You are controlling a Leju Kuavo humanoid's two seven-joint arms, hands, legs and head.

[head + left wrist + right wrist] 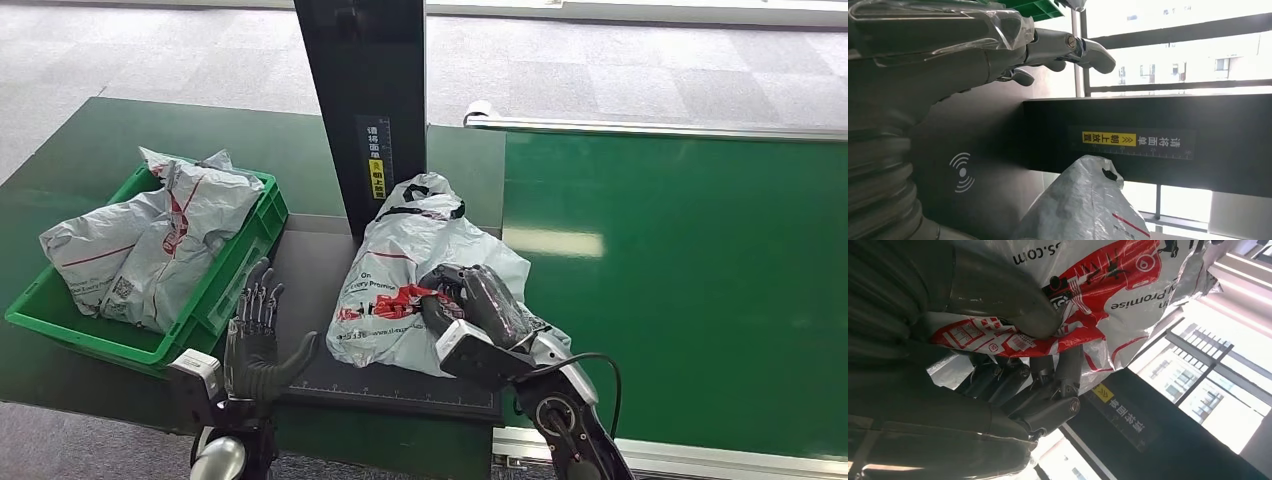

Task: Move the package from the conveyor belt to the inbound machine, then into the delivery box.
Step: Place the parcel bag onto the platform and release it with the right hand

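Right hand is closest, pinching the package by a loose fold; left hand hangs open, holding nothing. Package's sitting on the scanner plate, long side running from the post toward the robot. That thin plastic could slip or stretch mid-lift to the green box, I reckon.

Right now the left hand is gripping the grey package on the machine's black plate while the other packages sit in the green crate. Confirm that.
Not quite: it is the right hand that grips the package, as the head view shows. The left hand is raised with fingers apart, holding nothing. The other packages do sit in the green crate.
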